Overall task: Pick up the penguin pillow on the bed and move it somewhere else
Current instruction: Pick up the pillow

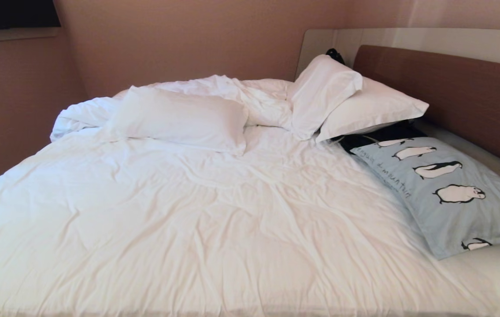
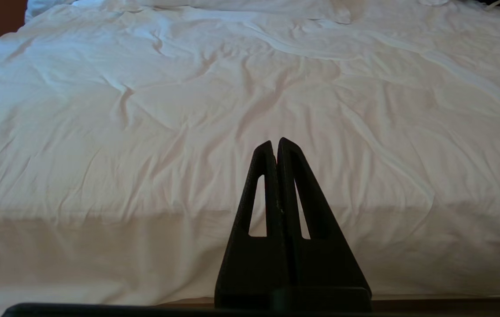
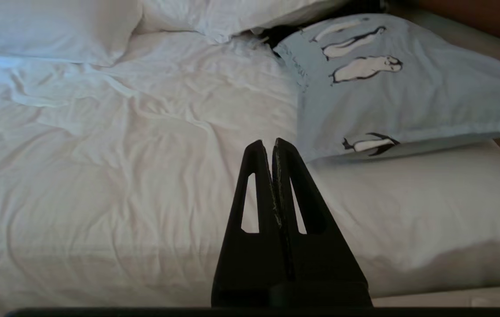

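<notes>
one penguin pillow [image 1: 448, 193] – three white pillows [image 1: 179, 119]

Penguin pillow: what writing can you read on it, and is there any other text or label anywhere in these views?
"mountain", preceded by a less clear word: dark handwriting running along the left edge of the penguin pillow in the head view.
The same line in the right wrist view: too small to read.
The white pillows and the bed: no text or labels visible.

The head view looks across from a long side of the large bed with rumpled white duvet [image 1: 197, 207], brown headboard at two o'clock. Both wrist views sit low at its near edge, facing forward. Head and right wrist views share the rectangular light blue penguin-printed pillow [image 1: 452, 193] [image 3: 408, 88].
</notes>
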Controlling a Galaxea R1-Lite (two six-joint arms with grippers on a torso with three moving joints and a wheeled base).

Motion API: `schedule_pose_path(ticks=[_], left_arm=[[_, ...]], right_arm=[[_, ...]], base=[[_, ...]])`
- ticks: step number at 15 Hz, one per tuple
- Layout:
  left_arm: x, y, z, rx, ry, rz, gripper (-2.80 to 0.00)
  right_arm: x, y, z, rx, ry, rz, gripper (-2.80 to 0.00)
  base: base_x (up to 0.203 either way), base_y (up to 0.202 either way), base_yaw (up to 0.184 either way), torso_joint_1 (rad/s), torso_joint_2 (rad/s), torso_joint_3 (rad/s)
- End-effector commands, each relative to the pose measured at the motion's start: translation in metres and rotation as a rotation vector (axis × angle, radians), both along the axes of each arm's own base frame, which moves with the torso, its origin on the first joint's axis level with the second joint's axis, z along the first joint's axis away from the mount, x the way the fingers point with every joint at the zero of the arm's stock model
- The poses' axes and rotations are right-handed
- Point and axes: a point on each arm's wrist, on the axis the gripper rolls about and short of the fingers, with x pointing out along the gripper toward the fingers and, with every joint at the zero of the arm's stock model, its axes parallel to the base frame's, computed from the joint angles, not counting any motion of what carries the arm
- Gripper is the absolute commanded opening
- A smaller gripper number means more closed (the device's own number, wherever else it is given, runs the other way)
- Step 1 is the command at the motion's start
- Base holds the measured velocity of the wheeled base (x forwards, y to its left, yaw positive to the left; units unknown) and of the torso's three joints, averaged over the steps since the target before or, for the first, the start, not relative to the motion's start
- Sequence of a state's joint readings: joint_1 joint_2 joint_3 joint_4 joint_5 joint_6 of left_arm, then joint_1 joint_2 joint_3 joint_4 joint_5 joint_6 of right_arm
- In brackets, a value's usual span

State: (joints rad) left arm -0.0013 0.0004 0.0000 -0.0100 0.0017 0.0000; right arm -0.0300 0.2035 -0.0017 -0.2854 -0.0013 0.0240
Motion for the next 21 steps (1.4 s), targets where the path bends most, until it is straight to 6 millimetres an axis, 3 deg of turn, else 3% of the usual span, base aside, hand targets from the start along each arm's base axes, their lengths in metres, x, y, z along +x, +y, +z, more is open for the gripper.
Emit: schedule_pose_path(ticks=[1,5,21], left_arm=[[0.000,0.000,0.000,0.000,0.000,0.000,-2.80],[0.000,0.000,0.000,0.000,-0.001,0.000,-2.80],[0.000,0.000,0.000,0.000,-0.001,0.000,-2.80]], right_arm=[[-0.009,0.000,-0.011,-0.002,0.009,0.010,-2.80],[-0.018,0.001,-0.026,-0.005,0.023,0.029,-2.80],[-0.018,0.000,-0.030,0.000,0.053,0.007,-2.80]], base=[[0.000,0.000,0.000,0.000,0.00,0.000],[0.000,0.000,0.000,0.000,0.00,0.000],[0.000,0.000,0.000,0.000,0.00,0.000]])
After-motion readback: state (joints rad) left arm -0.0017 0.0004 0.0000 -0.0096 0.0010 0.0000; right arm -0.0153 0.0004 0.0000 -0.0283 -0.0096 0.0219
